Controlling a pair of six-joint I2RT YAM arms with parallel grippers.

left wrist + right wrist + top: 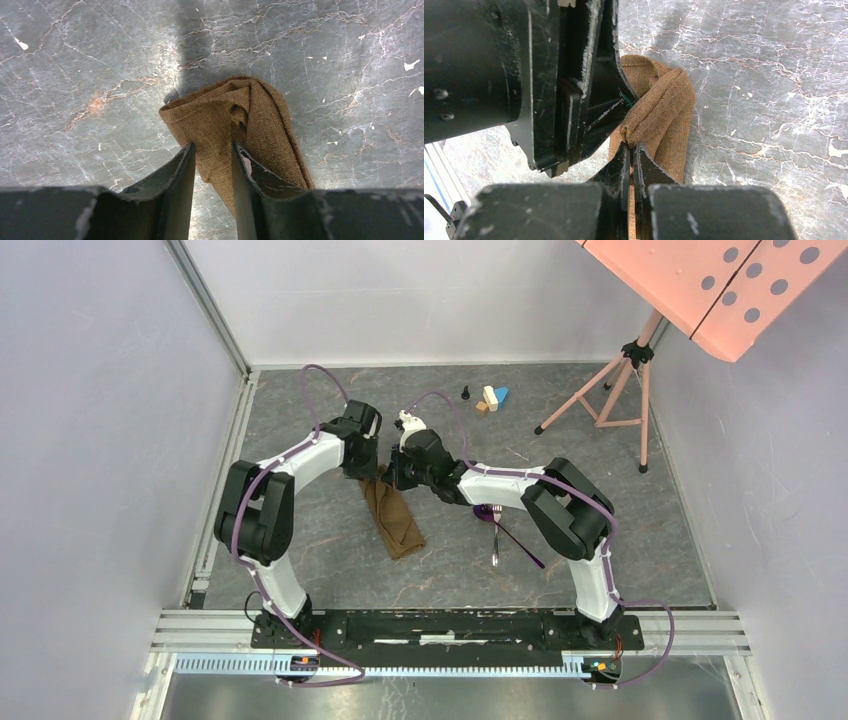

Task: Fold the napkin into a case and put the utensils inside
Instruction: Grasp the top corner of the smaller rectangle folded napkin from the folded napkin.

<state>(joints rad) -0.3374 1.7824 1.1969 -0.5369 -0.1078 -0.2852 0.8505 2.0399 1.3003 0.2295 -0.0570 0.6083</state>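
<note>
We see one end of the napkin between our part-open left fingers, while our right fingers clamp together on its fold.

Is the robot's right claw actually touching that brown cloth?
Touching. The right wrist view shows the right claw pinched shut on a bunched fold of the napkin.

Folded napkin on marbled table — corner between left gripper jaws.

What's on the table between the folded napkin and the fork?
The purple spoon's head. The top view shows it between the napkin and the fork.
</note>
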